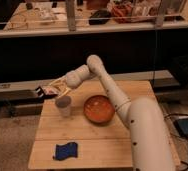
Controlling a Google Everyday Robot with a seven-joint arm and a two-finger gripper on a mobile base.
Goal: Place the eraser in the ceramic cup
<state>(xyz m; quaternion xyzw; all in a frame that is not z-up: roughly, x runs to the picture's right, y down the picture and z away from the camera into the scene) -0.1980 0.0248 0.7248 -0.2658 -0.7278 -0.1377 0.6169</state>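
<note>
- Gripping what seems to be the small black eraser (49, 90), the robot's two-finger gripper (53, 90) is hovering just above-left of the cup.
- Short whitish ceramic cup (63, 106) is standing upright on the wooden table (102, 145), awaiting the drop.
- Round orange bowl (98, 109) is sitting beside it, uninvolved.

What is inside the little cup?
Nothing sticks out of the cup. Its wall hides the bottom, so something small could lie there unseen. The gripper hangs just beside its rim, up and to the left in the picture.
</note>
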